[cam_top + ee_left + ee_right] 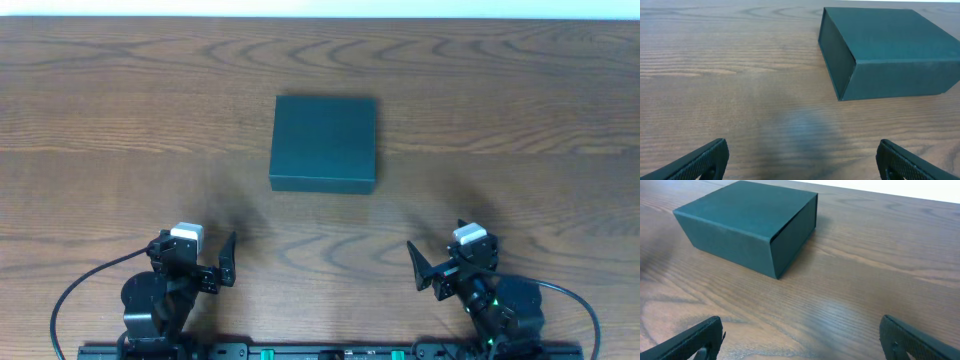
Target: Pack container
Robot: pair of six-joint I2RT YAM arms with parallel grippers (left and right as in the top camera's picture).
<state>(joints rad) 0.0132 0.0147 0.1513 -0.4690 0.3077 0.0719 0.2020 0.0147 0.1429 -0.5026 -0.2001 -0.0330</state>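
The container (324, 142) is a dark teal square box with its lid shut, in the middle of the wooden table. It shows at the upper right of the left wrist view (890, 50) and the upper left of the right wrist view (747, 225). My left gripper (226, 262) is open and empty near the front edge, left of the box; its fingers frame bare table (802, 160). My right gripper (418, 268) is open and empty near the front edge, right of the box (800, 340). No snack packets are in view.
The wooden table (120, 120) stretches around the box. Both arm bases and their cables sit along the front edge.
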